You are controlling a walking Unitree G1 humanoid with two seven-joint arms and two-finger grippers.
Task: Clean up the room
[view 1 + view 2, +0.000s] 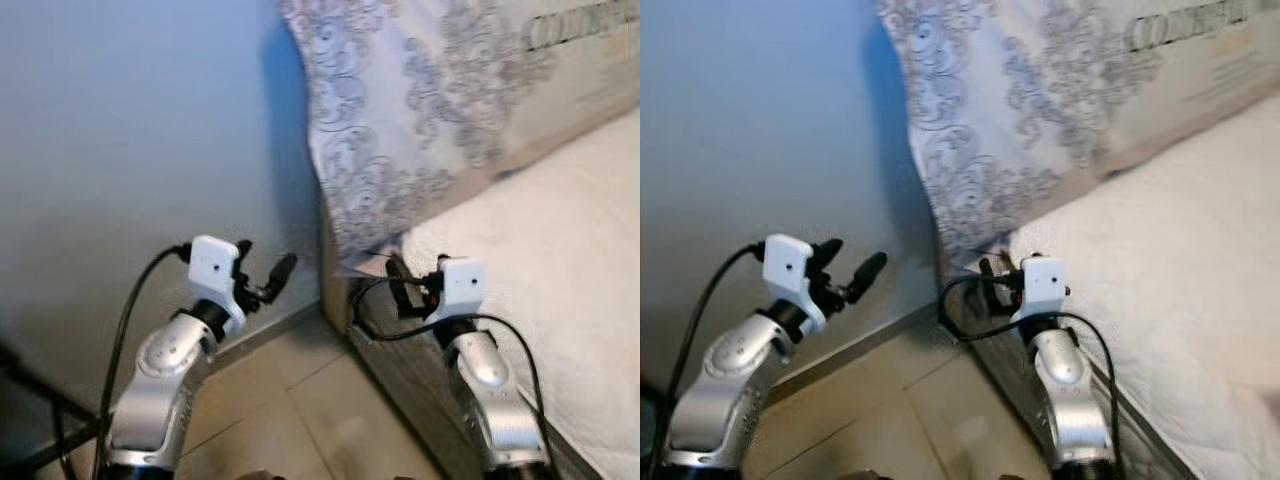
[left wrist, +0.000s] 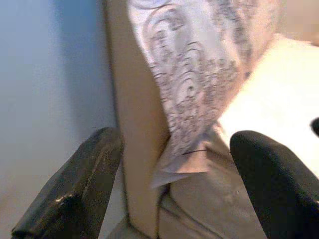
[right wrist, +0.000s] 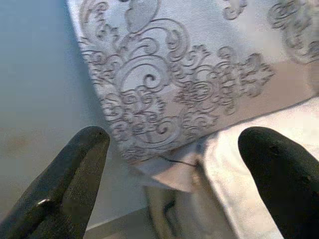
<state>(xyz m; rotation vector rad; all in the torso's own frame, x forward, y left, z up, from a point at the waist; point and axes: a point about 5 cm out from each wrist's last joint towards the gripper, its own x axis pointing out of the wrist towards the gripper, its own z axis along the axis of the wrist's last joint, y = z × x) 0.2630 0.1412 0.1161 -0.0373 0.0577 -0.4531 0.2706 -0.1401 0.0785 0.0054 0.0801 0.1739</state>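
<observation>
The robot faces the head corner of a bed (image 1: 560, 260), where the mattress meets a pale blue wall (image 1: 130, 130). A pillow (image 1: 420, 100) in a grey cover with a scrolling flower pattern stands upright against the headboard, leaning at the bed's head edge; its lower corner hangs down over the corner of the mattress, beside the wall. The mattress is covered by a white quilted sheet that runs along the right side of the head views.

The left gripper (image 1: 262, 275) is raised over the tiled floor (image 1: 300, 410), near the wall and just short of the bed's corner. Its two black fingers (image 2: 75, 194) stand wide apart with nothing between them, and in the left wrist view they frame the pillow's hanging corner and the beige side of the bed frame (image 2: 137, 149).

The right gripper (image 1: 405, 285) is held at the side edge of the bed, close to the mattress corner and just below the pillow's lower corner. Its fingers (image 3: 65, 184) are also spread wide and empty; the right wrist view looks between them at the patterned cover and the white sheet edge. Neither gripper touches the pillow.

A black cable (image 1: 130, 310) loops from each wrist back along its silver arm. A skirting board (image 1: 270, 335) runs along the foot of the wall above the beige floor tiles.
</observation>
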